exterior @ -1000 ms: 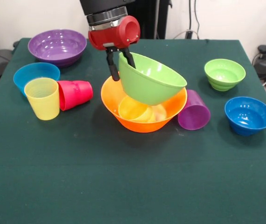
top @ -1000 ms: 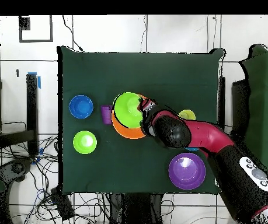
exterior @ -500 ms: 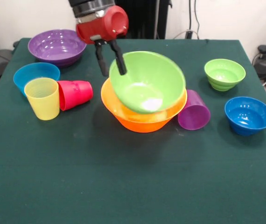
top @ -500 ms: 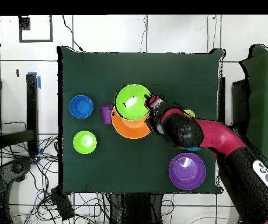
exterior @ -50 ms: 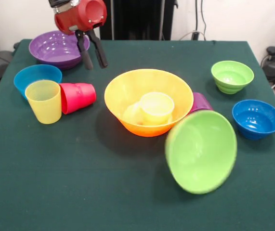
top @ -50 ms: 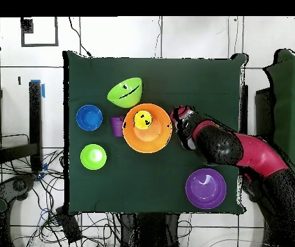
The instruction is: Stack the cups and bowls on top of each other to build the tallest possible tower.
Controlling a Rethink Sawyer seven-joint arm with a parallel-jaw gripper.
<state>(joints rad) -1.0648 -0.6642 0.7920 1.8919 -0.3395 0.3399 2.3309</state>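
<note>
My gripper (exterior @ -50 ms: 96,66) hangs open and empty, above the table between the large purple bowl (exterior @ -50 ms: 59,47) and the large orange bowl (exterior @ -50 ms: 127,120). The orange bowl holds a yellow-orange cup (exterior @ -50 ms: 156,107) and stands mid-table. The large lime green bowl (exterior @ -50 ms: 201,151) stands tilted on its edge on the table, in front of and beside the orange bowl, apart from my gripper. It partly hides the purple cup (exterior @ -50 ms: 201,101). In the overhead view the green bowl (top @ -50 ms: 126,92) lies beyond the orange bowl (top @ -50 ms: 151,143), and my gripper (top @ -50 ms: 177,119) is beside that bowl's rim.
A pale yellow cup (exterior @ -50 ms: 44,101) stands upright beside a red-pink cup (exterior @ -50 ms: 77,97) lying on its side, with a blue bowl (exterior @ -50 ms: 37,77) behind them. A small lime green bowl (exterior @ -50 ms: 232,76) and another blue bowl (exterior @ -50 ms: 256,119) sit at the right.
My gripper let go of the large lime green bowl and drew back up and left. The bowl came off the orange bowl and now leans on the table, uncovering the yellow-orange cup.
</note>
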